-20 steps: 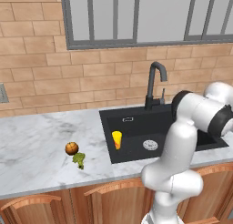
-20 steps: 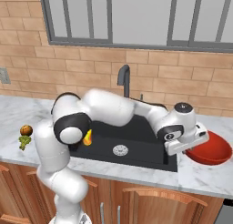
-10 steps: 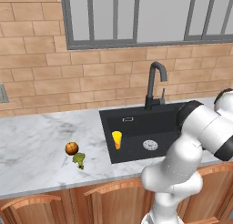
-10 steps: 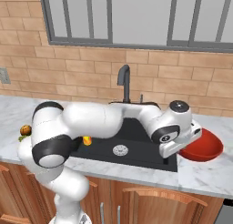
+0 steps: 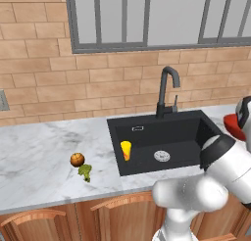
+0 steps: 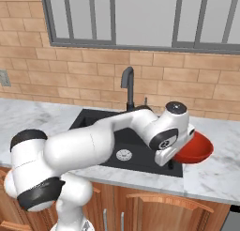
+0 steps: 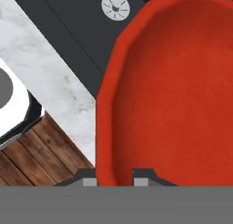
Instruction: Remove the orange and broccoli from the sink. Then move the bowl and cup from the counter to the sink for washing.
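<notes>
Red bowl (image 7: 177, 91) rim pinched tight between the narrowly parted pincer (image 7: 115, 181) fingers.

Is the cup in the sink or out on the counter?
In. The cup stands upright on the floor of the sink, left of the drain.

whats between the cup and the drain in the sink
Nothing: in the left base view bare black sink floor runs from the cup to the drain.
</notes>
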You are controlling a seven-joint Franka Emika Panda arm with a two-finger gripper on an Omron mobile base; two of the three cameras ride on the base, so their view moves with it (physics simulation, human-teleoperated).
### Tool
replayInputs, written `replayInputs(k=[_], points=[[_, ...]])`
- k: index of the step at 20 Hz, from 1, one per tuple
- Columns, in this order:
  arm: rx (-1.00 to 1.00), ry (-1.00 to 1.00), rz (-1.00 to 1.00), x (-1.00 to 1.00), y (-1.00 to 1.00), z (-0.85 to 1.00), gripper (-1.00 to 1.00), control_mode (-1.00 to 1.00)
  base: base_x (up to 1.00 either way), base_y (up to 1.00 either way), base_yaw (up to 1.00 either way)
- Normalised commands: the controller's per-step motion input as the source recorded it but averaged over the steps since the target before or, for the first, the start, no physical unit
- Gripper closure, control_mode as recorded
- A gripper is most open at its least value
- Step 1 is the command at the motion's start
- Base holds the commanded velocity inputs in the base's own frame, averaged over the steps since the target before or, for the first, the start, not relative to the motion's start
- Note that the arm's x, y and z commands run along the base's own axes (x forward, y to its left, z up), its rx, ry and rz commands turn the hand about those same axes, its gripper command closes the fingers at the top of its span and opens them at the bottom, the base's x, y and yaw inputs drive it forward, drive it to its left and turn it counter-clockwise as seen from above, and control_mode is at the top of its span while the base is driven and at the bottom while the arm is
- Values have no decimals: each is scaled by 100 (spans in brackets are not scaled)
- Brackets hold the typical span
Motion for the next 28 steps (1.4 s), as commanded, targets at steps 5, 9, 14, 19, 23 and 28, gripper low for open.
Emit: replayInputs(k=[5,9,14,19,23,28], points=[[0,1,23,-7,48,10,100,-100,0,0,0],[0,0,18,0,42,12,100,-100,0,0,0],[0,1,7,0,39,5,100,-100,0,0,0],[0,3,0,3,43,7,100,-100,0,0,0],[0,1,0,10,45,13,100,-100,0,0,0],[0,1,-1,22,39,13,100,-100,0,0,0]])
